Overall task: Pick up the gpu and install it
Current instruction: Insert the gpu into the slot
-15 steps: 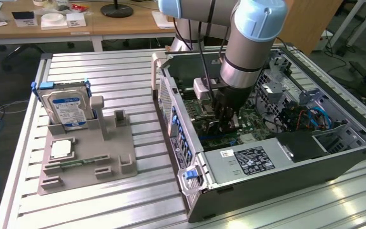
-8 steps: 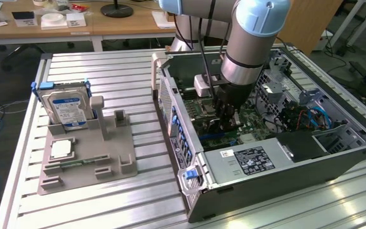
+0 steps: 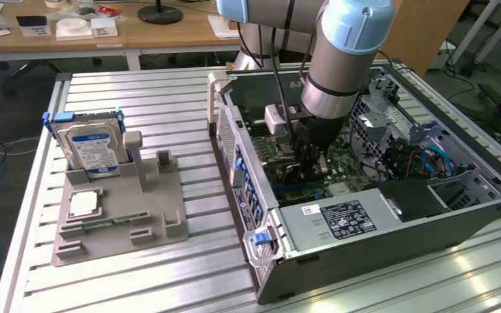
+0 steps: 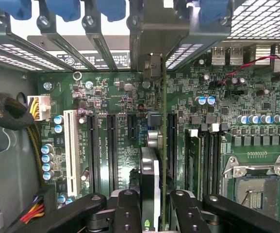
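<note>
The pincer (image 4: 155, 213) is clamped on the gpu (image 4: 152, 179), gripping its top edge as it stands on edge above the motherboard (image 4: 115, 111). The card looks light, stiff and fragile, so it is best held by its edges. The wrist view shows the slots beneath. The exterior view shows the case (image 3: 390, 222) on the bench (image 3: 146, 91).

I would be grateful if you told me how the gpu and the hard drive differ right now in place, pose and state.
The gpu stands edge-on inside the computer case, over the motherboard; the hard drive stands outside, in the grey holder on the table. The gripper is shut on the gpu, fingers on both faces; the hard drive is untouched. The gpu looks thin, the hard drive thicker. Both stand upright on edge.
</note>
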You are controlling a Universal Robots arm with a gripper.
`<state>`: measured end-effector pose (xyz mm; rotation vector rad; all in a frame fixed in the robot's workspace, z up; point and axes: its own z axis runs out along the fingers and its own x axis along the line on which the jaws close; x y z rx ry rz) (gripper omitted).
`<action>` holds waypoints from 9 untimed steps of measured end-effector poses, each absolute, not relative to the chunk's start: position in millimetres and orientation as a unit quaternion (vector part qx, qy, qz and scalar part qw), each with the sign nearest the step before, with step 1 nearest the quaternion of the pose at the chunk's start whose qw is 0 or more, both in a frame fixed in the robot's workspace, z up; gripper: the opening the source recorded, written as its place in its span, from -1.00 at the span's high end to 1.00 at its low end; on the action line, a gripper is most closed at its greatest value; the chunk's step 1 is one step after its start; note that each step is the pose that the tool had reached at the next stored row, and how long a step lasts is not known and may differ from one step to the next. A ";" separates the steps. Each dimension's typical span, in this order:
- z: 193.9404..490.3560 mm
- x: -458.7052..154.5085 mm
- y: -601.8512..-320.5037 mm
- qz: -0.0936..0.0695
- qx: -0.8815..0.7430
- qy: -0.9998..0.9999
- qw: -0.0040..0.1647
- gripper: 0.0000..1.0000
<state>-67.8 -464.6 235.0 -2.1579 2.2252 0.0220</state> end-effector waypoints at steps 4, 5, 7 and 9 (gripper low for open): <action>234.7 -67.8 -464.6 0.008 -0.696 0.718 0.020 0.44; 234.6 -67.8 -464.6 0.008 -0.696 0.718 0.020 0.44; 234.6 -67.8 -464.6 0.008 -0.696 0.718 0.020 0.44; 234.6 -67.2 -464.6 0.008 -0.696 0.718 0.020 0.44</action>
